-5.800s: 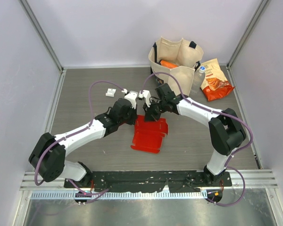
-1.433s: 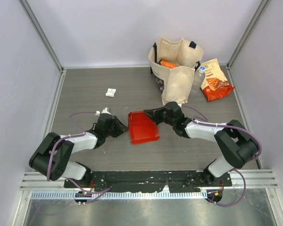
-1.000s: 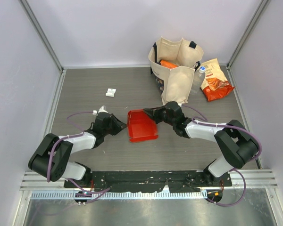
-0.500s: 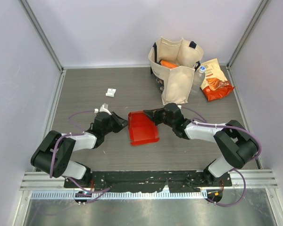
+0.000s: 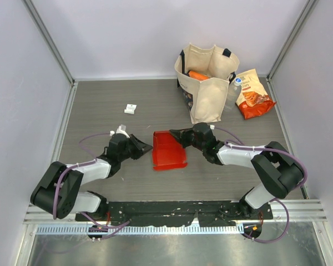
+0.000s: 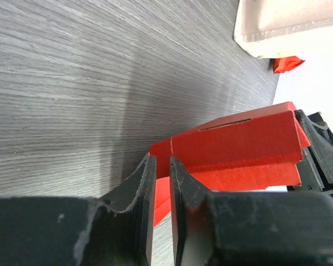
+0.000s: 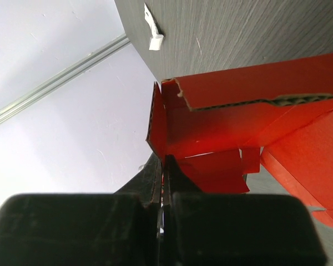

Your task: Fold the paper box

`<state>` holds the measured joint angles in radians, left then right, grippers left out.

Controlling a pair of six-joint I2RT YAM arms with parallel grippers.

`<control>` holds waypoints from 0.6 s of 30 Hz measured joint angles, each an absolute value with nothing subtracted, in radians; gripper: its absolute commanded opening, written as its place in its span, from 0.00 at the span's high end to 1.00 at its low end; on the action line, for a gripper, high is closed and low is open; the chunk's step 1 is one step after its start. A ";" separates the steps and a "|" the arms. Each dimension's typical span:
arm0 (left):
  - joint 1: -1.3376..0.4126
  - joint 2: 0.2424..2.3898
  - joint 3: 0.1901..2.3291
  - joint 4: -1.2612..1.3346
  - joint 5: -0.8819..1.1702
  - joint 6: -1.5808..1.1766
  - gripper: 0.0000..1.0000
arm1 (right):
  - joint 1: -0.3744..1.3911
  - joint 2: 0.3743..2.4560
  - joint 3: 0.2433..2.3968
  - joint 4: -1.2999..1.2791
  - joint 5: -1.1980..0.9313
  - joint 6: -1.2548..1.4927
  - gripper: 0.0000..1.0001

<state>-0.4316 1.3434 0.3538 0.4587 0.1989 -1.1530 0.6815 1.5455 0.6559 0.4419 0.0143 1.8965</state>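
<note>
At frame centre, the left hand is part open at one edge and the right hand is pinching the opposite edge of the paper box, probably light, flimsy card best gripped beside creases.

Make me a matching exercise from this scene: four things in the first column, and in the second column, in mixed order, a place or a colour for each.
Things:
1. box
2. tote
3. snack bag
4. white piece

Descriptions:
A. lies just right of the tote
B. beige, stands upright
C. small, alone, well to the left of the tote
D. bright red, near the middle

Pairs: 1-D, 2-B, 3-A, 4-C
</note>
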 measured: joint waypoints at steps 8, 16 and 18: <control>-0.432 1.351 0.354 0.457 0.212 -1.162 0.84 | 0.684 1.546 0.656 0.440 0.017 1.899 1.00; -0.461 1.406 0.362 0.479 0.214 -1.176 0.88 | 0.697 1.547 0.656 0.433 0.023 1.899 1.00; -0.474 1.439 0.368 0.485 0.214 -1.177 0.88 | 0.699 1.550 0.656 0.438 0.030 1.902 1.00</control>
<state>-0.4736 1.4395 0.3679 0.4854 0.2138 -1.1774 0.6994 1.5501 0.6559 0.4381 0.0303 1.9022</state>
